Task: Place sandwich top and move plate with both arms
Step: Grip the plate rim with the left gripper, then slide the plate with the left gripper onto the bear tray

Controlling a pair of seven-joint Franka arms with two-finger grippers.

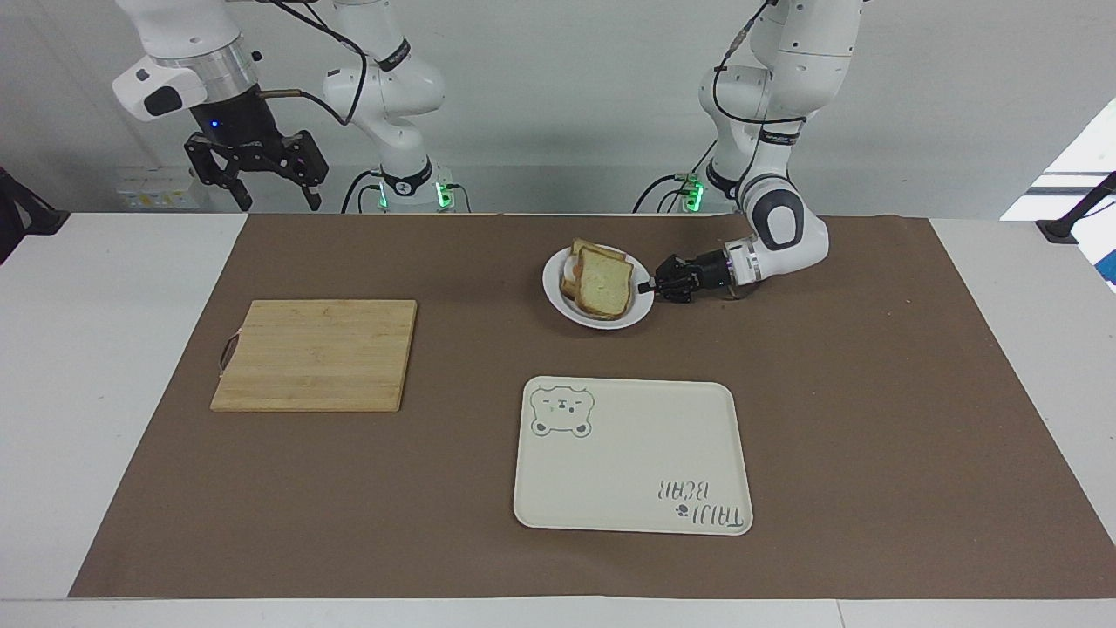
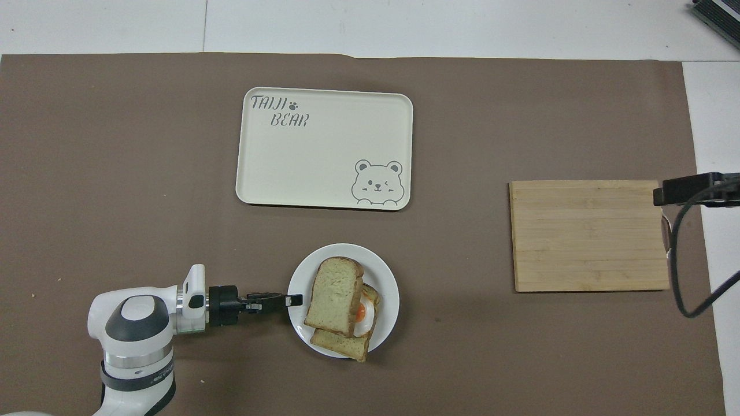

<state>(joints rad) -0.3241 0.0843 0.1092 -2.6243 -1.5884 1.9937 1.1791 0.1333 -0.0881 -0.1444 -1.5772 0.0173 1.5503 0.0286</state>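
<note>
- In the facing view you see the left gripper [image 1: 649, 286] low over the brown mat, its fingertips pinched onto the rim of the plate [image 1: 558, 305] at the edge toward the left arm's end of the table.
- The plate looks tilted there, raised on the gripped edge.
- The sandwich top [image 1: 604, 293] lies on the plate, over a lower bread slice [image 1: 586, 250] that peeks out nearer the robots.
- The right gripper [image 1: 275, 199] hangs high in the air near the right arm's end of the table, fingers spread apart and holding nothing; that arm waits.
- The cutting board [image 1: 316, 354] lies flat on the mat toward the right arm's end, and the cream tray [image 1: 632, 453] with the bear drawing lies farther from the robots than the plate.
- In the overhead view you see the left gripper [image 2: 292, 300] clamped on the plate [image 2: 388, 286] rim.
- The sandwich top [image 2: 335, 294] sits askew on the stack, so an orange and white filling [image 2: 361, 312] shows beside it, above the lower bread slice [image 2: 341, 345].
- The tray [image 2: 324, 156] is well apart from the plate, farther from the robots; the cutting board [image 2: 587, 234] is toward the right arm's end.
- Of the right gripper [image 2: 685, 192] you see only a dark part at the picture's edge, over the edge of the cutting board.
</note>
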